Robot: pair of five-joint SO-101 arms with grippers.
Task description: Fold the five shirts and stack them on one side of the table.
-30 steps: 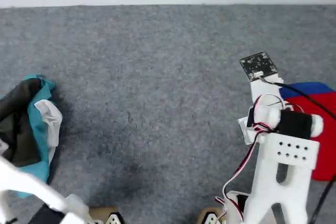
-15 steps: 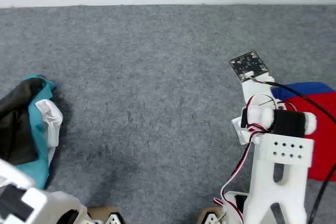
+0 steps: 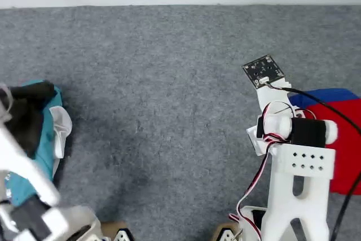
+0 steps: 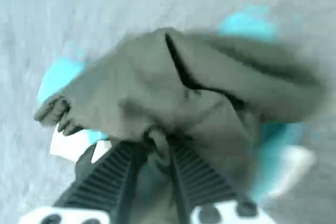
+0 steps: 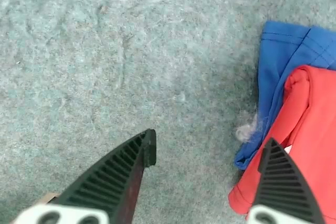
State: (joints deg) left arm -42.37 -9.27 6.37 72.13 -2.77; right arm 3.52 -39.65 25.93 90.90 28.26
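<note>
A crumpled pile lies at the table's left edge: a dark grey shirt [image 3: 29, 111] over a teal shirt [image 3: 46, 142] and a white shirt [image 3: 61, 130]. My left arm [image 3: 22, 165] stretches over this pile. My left gripper [image 4: 157, 148] is shut on a fold of the dark grey shirt [image 4: 173, 87], with the teal shirt [image 4: 56, 74] beneath. At the right edge a folded red shirt [image 3: 347, 145] lies on a blue shirt [image 3: 327, 95]. My right gripper [image 5: 210, 156] hangs open over bare felt beside the blue shirt [image 5: 286, 59] and red shirt [image 5: 310, 124].
Grey felt [image 3: 163, 94] covers the table, and a white wall runs along its far edge. My right arm [image 3: 293, 162] stands tall at the front right, its camera board [image 3: 262, 70] pointing toward the middle. Arm bases sit at the near edge.
My left arm has swung from the near edge up over the left pile, and the dark grey shirt has bunched upward. My right arm has shifted slightly left.
</note>
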